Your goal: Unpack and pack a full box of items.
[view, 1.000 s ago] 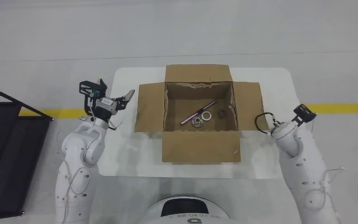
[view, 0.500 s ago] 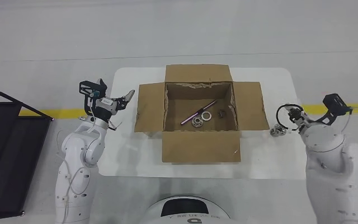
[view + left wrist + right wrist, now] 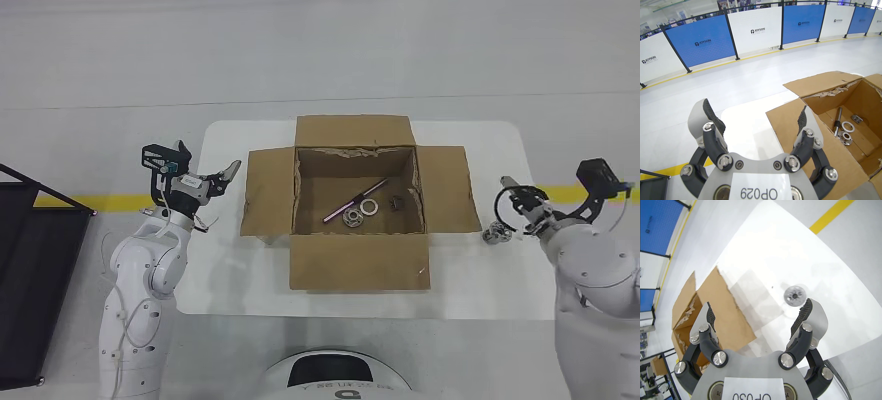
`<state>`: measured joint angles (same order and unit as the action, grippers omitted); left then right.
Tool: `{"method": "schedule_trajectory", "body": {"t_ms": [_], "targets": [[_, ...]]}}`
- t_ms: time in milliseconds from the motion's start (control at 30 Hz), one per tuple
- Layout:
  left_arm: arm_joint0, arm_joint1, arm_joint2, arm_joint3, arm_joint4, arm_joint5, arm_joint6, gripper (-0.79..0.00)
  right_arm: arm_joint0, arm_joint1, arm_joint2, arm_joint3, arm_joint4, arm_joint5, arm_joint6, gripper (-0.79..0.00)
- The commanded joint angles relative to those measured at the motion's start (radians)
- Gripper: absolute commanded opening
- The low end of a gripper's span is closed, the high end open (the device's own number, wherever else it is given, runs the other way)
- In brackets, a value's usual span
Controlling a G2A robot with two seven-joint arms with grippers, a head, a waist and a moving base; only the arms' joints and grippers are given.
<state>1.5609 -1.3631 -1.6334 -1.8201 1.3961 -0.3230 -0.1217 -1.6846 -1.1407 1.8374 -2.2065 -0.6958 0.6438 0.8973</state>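
Here, the left gripper point(image 3: 755, 105) hangs at centre-left of the top view, just beside the left flap of the open cardboard box point(image 3: 357, 262), jaws spread wide and empty; the right gripper point(image 3: 759, 302) sits at the right edge, jaws likewise wide, near a metal flange point(image 3: 492, 235) lying on the white table point(image 3: 240, 285) right of the box. Inside the box lie a rod point(image 3: 355, 198), two rings point(image 3: 369, 207) and a small block point(image 3: 396, 204); around the table runs grey floor with a yellow line point(image 3: 100, 201), and blue-and-white partition panels point(image 3: 700, 45) stand beyond.
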Motion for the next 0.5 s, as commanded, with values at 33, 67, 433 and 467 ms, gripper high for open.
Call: {"method": "schedule_trajectory", "body": {"t_ms": [33,67,433,467], "targets": [[0.000,0.000,0.000,0.000,0.000,0.000,0.000,0.000,0.099,0.005,-0.099,-0.019,-0.034,-0.128,0.014,0.000],[0.000,0.000,0.000,0.000,0.000,0.000,0.000,0.000,0.141,0.007,-0.143,-0.024,-0.055,-0.138,0.035,0.000],[0.000,0.000,0.000,0.000,0.000,0.000,0.000,0.000,0.621,-0.043,-0.730,0.151,-0.190,0.052,0.227,0.000],[0.000,0.000,0.000,0.000,0.000,0.000,0.000,0.000,0.621,-0.043,-0.730,0.151,-0.190,0.052,0.227,0.000]]}}
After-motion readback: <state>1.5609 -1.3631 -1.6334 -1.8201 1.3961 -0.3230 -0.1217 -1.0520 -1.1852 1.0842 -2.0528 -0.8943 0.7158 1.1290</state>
